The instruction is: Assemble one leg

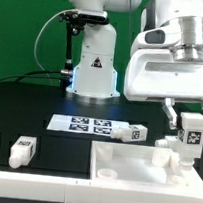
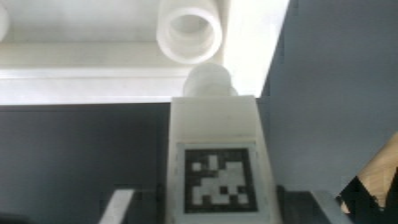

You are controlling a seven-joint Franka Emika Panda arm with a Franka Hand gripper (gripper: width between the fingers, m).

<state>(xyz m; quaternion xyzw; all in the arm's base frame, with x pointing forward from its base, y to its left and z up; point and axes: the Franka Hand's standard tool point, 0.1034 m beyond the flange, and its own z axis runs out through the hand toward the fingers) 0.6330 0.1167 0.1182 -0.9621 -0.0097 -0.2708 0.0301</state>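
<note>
Exterior view: at the frame's right edge, the end effector is clamped on the small white oblong plastic leg with its tag marker, over the flat white rimmed panel, presumably for insertion.

Wrist view: the leg's peg points toward the panel's round hole and seems not yet seated.

the gripper clasps a leg upright over the white panel, perhaps touching its corner.
</note>
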